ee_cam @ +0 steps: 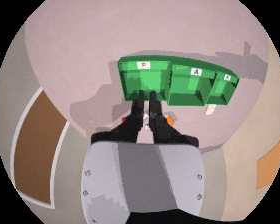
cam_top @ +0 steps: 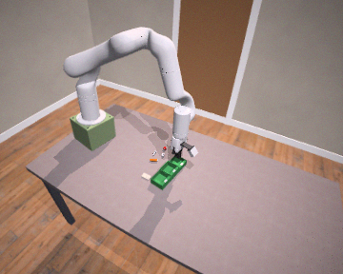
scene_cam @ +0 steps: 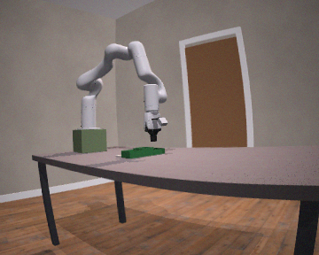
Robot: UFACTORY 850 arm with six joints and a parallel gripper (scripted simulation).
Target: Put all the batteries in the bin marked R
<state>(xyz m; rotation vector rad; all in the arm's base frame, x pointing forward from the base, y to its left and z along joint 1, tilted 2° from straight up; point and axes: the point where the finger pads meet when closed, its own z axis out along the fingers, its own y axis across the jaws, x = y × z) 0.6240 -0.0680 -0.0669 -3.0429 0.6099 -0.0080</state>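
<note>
Beside the green bin block (cam_top: 162, 185) (scene_cam: 143, 152) (ee_cam: 189, 98), on the arm-base side: small loose items, an orange piece (cam_top: 153, 160) (ee_cam: 170, 120) among them — batteries not identifiable. My gripper (cam_top: 178, 156) (scene_cam: 153, 138) (ee_cam: 146, 98), nearly closed, stands over its end compartment, grasping nothing apparent — sorting appears unfinished.

Beside the long side of the green three-bin tray (cam_top: 162, 185) (scene_cam: 143, 152) (ee_cam: 169, 85), we see a small orange cylinder (cam_top: 153, 160) (ee_cam: 170, 120) lying on its side, possibly a battery. We cannot surely pick out other batteries. The tray stands flat on the table; we cannot surely read which bin carries R.
</note>
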